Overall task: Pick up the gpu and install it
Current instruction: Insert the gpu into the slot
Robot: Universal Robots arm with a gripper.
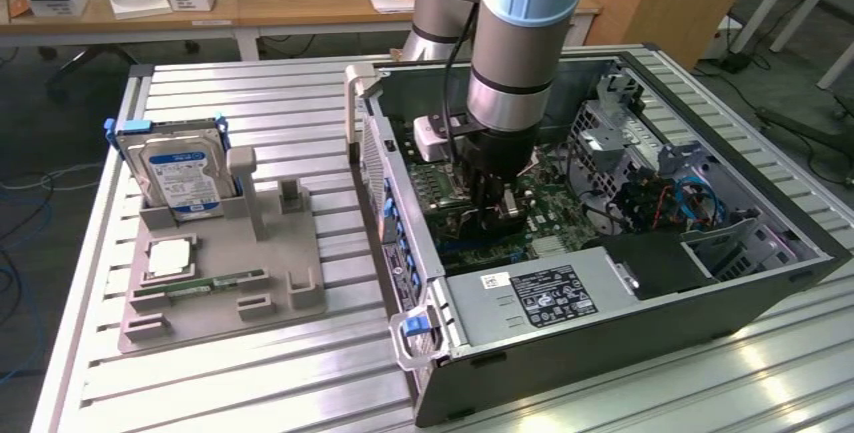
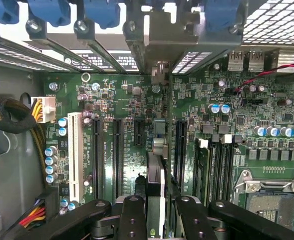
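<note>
My gripper (image 1: 490, 211) is reaching down into the open computer case (image 1: 747, 293), just above the green motherboard (image 2: 122, 100). It is shut on the gpu (image 2: 155, 175), which shows edge-on as a thin upright card between the two black fingers (image 2: 133, 215). The card stands on the board in line with the expansion slots, between a short black slot (image 2: 137, 131) and a long black one (image 2: 180, 150). Its far end points at the silver bracket openings (image 2: 159, 70) in the case's rear wall. How deep it sits in a slot I cannot tell.
A grey parts holder (image 1: 227, 283) on the slatted table carries a blue-labelled hard drive (image 1: 184, 175), a processor chip (image 1: 171, 256) and a green memory stick (image 1: 214, 281). In the case are the power supply (image 1: 541, 293), a drive cage (image 1: 627, 123) and a cable bundle (image 2: 9, 115).
</note>
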